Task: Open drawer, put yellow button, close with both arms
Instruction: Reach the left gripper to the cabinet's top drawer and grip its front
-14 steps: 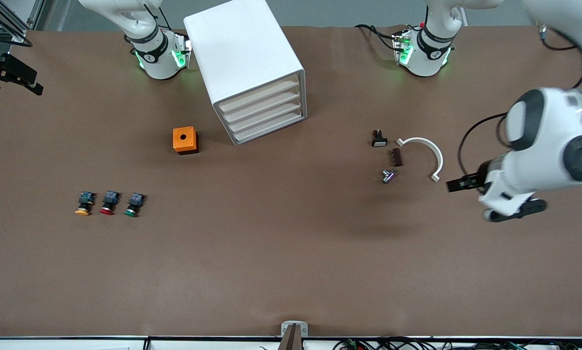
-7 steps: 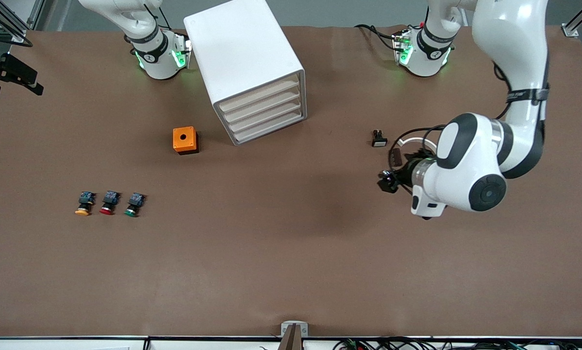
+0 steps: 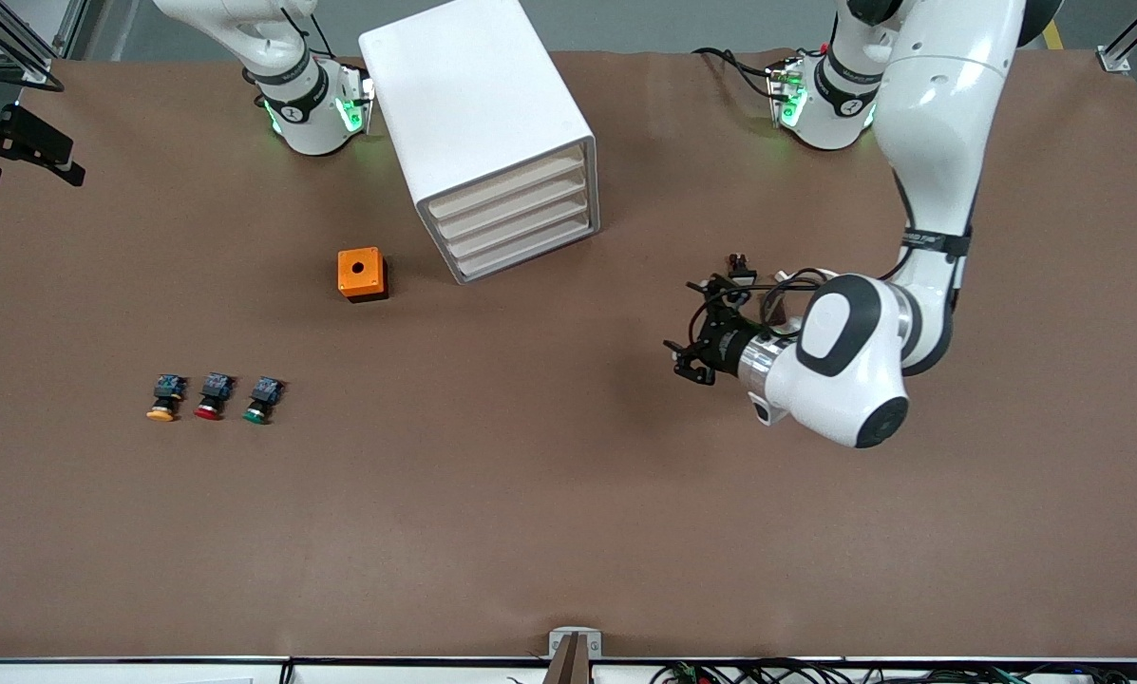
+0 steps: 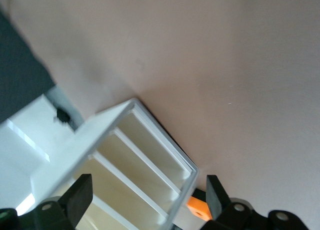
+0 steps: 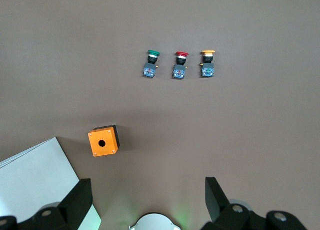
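Nothing is done yet, we judge: the drawer sits shut atop the cabinet, and the yellow button lies untouched on the tabletop near the right arm's end. Our left gripper hovers open-fingered over bare tabletop; our right gripper waits high, fingers spread.

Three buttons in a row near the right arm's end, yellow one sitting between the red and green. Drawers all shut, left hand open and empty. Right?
One slip: the red button is the middle one. The yellow button sits at the row's end, farthest from the green button, as the front view shows. The drawer is shut, and the left hand is open and empty.
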Robot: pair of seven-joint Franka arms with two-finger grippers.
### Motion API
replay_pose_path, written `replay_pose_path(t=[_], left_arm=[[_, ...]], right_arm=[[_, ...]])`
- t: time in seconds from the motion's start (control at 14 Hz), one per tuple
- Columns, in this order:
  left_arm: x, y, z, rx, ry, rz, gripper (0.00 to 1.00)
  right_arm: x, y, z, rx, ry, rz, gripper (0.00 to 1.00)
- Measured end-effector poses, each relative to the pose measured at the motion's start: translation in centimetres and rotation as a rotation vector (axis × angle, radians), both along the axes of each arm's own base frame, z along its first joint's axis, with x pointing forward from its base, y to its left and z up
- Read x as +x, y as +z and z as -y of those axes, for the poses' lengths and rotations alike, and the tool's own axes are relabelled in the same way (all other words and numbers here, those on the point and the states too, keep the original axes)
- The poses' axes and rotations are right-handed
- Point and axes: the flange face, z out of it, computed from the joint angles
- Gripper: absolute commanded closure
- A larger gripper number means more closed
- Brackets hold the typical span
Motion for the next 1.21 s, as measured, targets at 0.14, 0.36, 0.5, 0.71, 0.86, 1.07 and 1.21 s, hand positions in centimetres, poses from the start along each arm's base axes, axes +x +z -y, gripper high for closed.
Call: replay_pose_path(t=[0.14, 0.36, 0.5, 0.71, 0.86, 1.07, 1.21], left_arm=[[-1.1, -0.5, 2.5, 0.052, 0.070, -0.115, 0.00], [-4.1, -2.4, 6.6, 0.126, 0.092, -0.295, 0.00], [-5.8, -4.6, 8.5, 0.153, 0.084, -0.396, 0.00], [-8.1, -7.0, 10.1, 0.173, 0.052, -0.528, 0.34], [-9.0, -6.8, 11.2, 0.152, 0.036, -0.584, 0.47], [-9.6, -5.9, 12.4, 0.124, 0.043, -0.649, 0.47], [-9.9, -5.6, 13.0, 0.122, 0.047, -0.680, 0.45]], right_arm=[[0.0, 0.0, 0.0, 0.000, 0.000, 0.000, 0.00], [0.0, 0.0, 0.0, 0.000, 0.000, 0.000, 0.00], [0.0, 0.0, 0.0, 0.000, 0.000, 0.000, 0.00], [0.0, 0.0, 0.0, 0.000, 0.000, 0.000, 0.00], [0.0, 0.0, 0.0, 0.000, 0.000, 0.000, 0.00], [0.0, 0.0, 0.0, 0.000, 0.000, 0.000, 0.00], [0.0, 0.0, 0.0, 0.000, 0.000, 0.000, 0.00]])
